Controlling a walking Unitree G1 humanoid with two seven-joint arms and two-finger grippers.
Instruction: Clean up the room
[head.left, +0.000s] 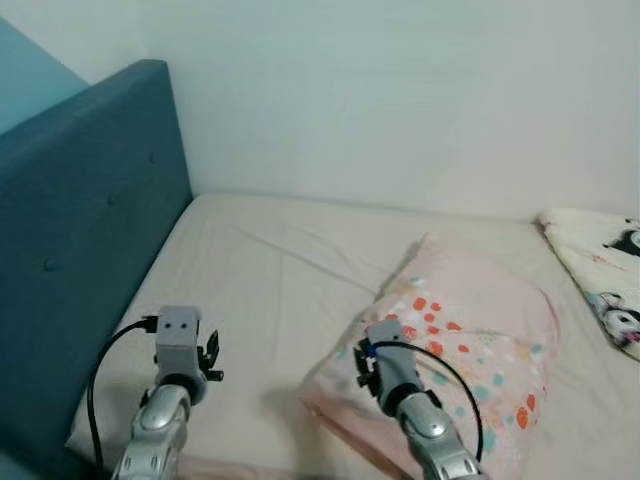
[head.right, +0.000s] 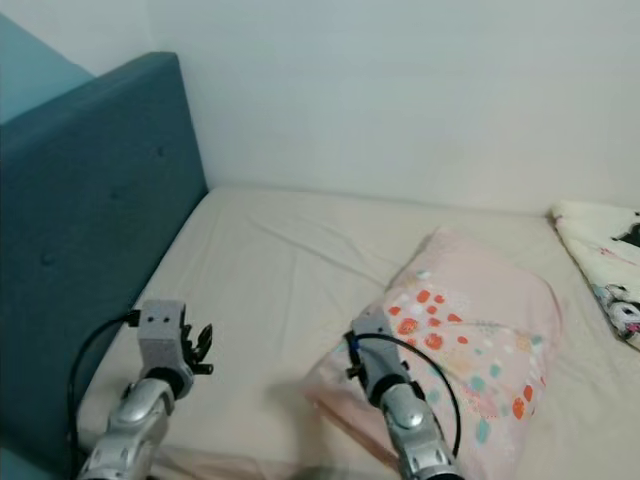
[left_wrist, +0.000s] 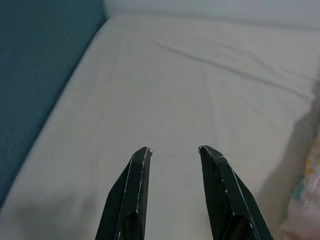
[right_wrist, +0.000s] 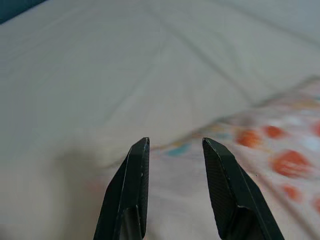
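Cream-sheeted bed (head.left: 270, 290) with a padded teal headboard (head.left: 80, 230) on my left spreads before me, a pale pink pillow dotted orange and teal (head.left: 470, 350) lying on its right half. My right gripper (right_wrist: 172, 145) hovers over the pillow's near edge, fingers parted and empty. My left gripper (left_wrist: 174, 150) hangs above bare sheet near the headboard, also parted and empty.

- Pillow (head.left: 470, 350): light pink, with red, orange and blue-green spots.
- Bed (head.left: 270, 270): plain cream sheet.
- Headboard (head.left: 80, 220): dark blue-green.
- Wall (head.left: 400, 90): white.
- Blanket (head.left: 605, 270): cream, with black-and-white cartoon animals.
- Arms (head.left: 150, 430): silver, with black cables.
- Left end effector (left_wrist: 172, 150) and right end effector (right_wrist: 172, 142): black fingers.
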